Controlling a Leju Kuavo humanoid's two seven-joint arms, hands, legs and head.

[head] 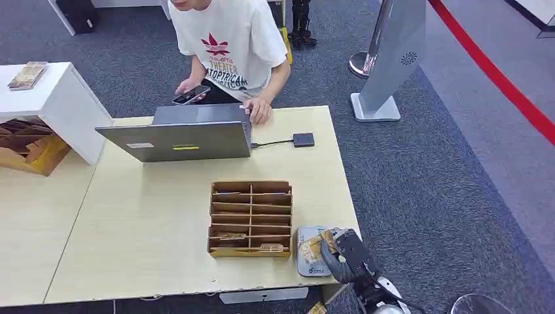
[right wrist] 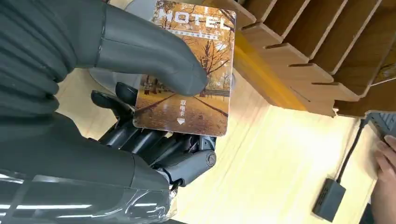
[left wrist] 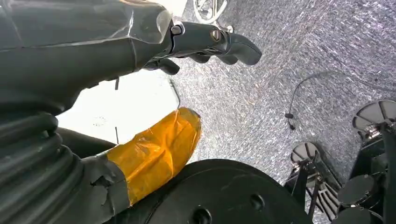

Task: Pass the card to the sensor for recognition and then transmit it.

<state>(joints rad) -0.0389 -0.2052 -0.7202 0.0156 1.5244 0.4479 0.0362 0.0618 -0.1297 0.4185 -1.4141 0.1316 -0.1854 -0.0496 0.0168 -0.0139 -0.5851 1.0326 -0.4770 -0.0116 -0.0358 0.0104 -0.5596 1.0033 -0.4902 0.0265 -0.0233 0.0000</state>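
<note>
A: Holding the hotel key card point(right wrist: 187, 74) pinned between thumb and fingers of our right hand point(right wrist: 154, 116), we have it low over the grey card reader point(head: 309, 252) at the table's near right corner, just beside the wooden slotted card rack point(head: 250, 219).

B: Then we should keep the card flat and face-on to the reader's top, and keep the thumb firm so it cannot slip. The step looks near its read point; the hand-over is not yet done.

A: Our left hand point(left wrist: 210, 44) hangs by our side over the carpet, fingers extended, holding nothing.

B: For passing it on, a person point(head: 229, 46) sits across the table behind the open laptop point(head: 183, 134), phone point(head: 191, 95) in hand. The rack and laptop lie between us and them, and the small black dongle point(head: 303, 139) with its cable sits to the laptop's right; we would carry the card above those.
</note>
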